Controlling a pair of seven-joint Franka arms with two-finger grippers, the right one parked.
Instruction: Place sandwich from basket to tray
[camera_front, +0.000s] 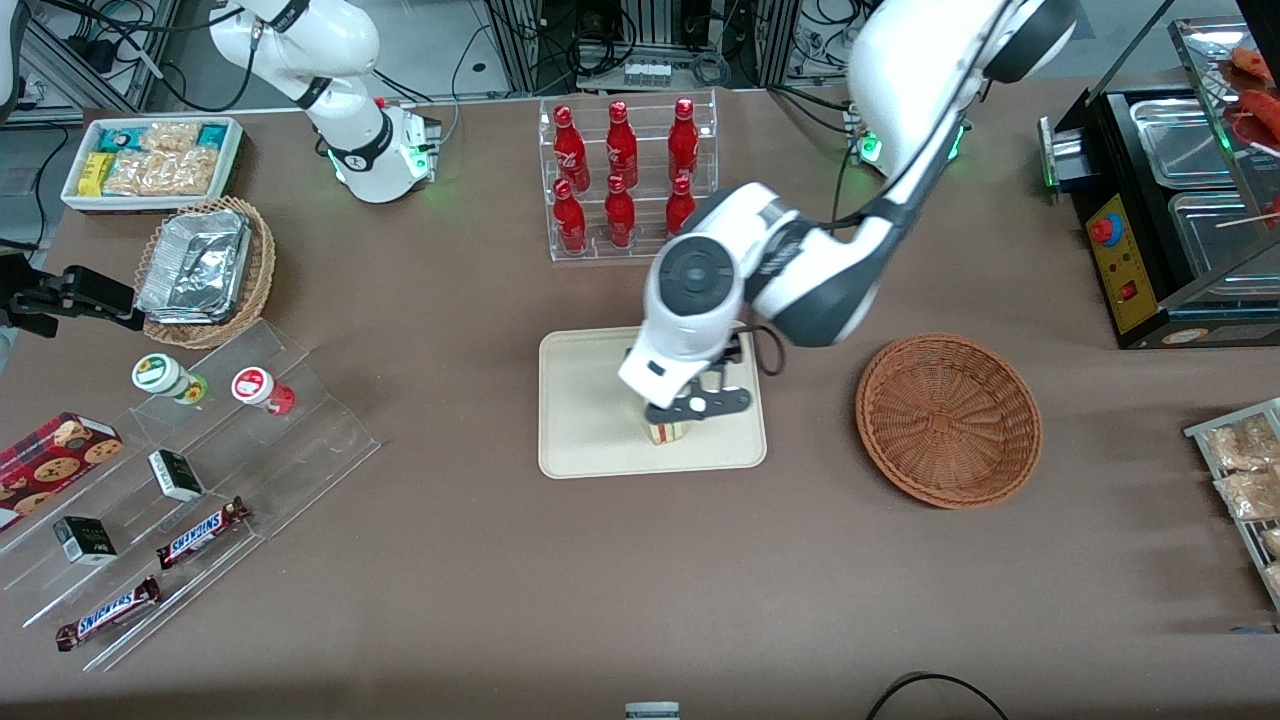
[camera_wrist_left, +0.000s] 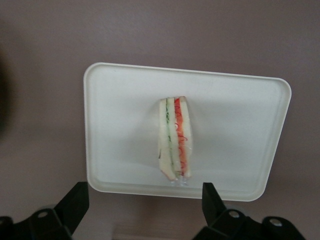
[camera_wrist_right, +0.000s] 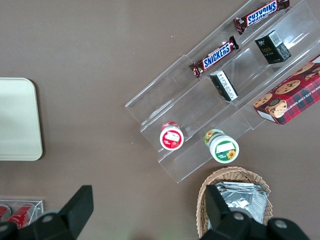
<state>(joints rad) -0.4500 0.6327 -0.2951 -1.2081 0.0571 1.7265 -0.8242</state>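
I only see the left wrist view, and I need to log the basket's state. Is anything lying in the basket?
Observer: No. The basket shows only bare wicker. The sandwich stands on the tray.
Operator: Where is the basket relative to the tray?
Observer: It is beside the tray on the table, toward the working arm's end, with a gap between them.
Operator: Is anything tall near the gripper?
Observer: The gripper is open and hangs well above the sandwich. A rack of red bottles stands farther from the front camera than the tray, apart from it.
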